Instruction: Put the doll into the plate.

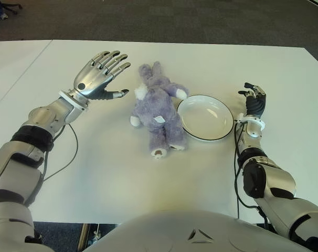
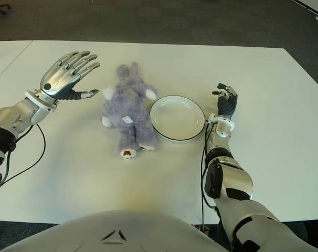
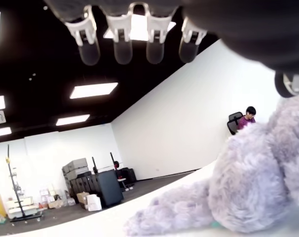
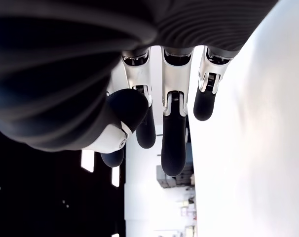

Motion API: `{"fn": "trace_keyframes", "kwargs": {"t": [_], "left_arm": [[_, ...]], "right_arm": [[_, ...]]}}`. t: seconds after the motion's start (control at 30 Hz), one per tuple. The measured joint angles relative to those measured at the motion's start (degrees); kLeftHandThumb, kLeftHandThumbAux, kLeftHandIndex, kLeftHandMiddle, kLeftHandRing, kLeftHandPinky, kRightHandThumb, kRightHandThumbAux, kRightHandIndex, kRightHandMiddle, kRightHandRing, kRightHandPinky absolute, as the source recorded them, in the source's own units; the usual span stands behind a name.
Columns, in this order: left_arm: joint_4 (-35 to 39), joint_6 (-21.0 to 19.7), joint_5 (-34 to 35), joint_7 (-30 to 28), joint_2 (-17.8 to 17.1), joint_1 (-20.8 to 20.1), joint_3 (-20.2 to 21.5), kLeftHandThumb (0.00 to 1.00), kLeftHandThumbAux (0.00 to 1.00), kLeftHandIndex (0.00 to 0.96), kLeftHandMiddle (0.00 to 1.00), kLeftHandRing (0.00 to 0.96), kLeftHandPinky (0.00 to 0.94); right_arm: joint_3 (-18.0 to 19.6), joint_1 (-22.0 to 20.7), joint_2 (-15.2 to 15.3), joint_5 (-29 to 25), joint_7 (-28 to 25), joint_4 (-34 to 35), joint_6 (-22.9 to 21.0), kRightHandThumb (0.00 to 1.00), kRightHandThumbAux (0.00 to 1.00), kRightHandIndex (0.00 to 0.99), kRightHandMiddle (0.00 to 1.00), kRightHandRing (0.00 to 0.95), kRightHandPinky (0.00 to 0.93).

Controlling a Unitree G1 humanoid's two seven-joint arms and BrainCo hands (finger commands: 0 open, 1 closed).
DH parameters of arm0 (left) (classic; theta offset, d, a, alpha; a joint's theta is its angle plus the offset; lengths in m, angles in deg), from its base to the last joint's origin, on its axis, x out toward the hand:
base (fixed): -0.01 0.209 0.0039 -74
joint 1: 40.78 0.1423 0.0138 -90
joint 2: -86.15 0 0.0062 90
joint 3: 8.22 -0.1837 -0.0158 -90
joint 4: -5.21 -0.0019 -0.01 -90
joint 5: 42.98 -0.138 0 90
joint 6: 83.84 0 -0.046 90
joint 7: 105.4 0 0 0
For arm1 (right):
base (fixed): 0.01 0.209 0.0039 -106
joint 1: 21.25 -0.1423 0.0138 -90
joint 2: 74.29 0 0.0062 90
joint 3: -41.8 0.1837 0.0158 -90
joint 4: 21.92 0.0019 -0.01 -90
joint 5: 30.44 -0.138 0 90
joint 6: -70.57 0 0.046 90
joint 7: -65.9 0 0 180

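The things were carried by a white table that stood on a dark carpeted floor. A purple plush rabbit doll was laid on it near the middle, its ears pointed away from the robot and its feet toward it. A white plate with a dark rim was set just beside the doll, on its right.

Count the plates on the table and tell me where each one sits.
1. The white plate lies on the white table, between the purple plush rabbit on its left, whose side touches its rim, and the right hand. Nothing hides another.
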Motion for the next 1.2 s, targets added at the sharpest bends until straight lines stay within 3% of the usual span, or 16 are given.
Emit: {"fn": "trace_keyframes", "kwargs": {"t": [0.2,0.37,0.83,0.87,0.9,1.2], "left_arm": [[2.4,1.2,2.0,-3.9,-0.3,1.9,1.7,0.347,0.148,0.000,0.000,0.000,0.000],[4.6,1.8,3.0,-6.8,-0.5,3.6,3.1,0.374,0.159,0.000,0.000,0.000,0.000],[16.3,3.8,5.7,-16.7,-2.6,9.7,6.6,0.364,0.159,0.000,0.000,0.000,0.000],[16.9,4.0,5.8,-17.1,-2.8,10.1,6.9,0.336,0.148,0.000,0.000,0.000,0.000],[17.4,4.3,6.1,-17.5,-3.0,10.5,7.3,0.329,0.145,0.000,0.000,0.000,0.000],[23.0,10.6,11.2,-19.1,-4.3,11.9,12.9,0.239,0.194,0.000,0.000,0.000,0.000]], "right_arm": [[-0.1,0.0,0.0,0.2,0.3,0.0,0.1,0.948,0.679,0.424,0.286,0.459,0.169],[-0.3,0.0,0.0,0.5,0.6,0.0,0.0,0.947,0.680,0.423,0.278,0.458,0.292],[-1.3,0.1,0.0,1.0,2.2,0.0,0.1,0.947,0.682,0.423,0.278,0.456,0.241],[-1.3,0.1,0.0,1.0,2.2,0.0,0.1,0.986,0.671,0.248,0.291,0.458,0.243],[-1.3,0.1,0.0,0.9,2.2,0.0,0.1,0.996,0.668,0.203,0.294,0.458,0.243],[-1.4,0.1,0.0,1.1,2.8,0.0,0.2,1.000,0.666,0.196,0.287,0.459,0.206]]}}
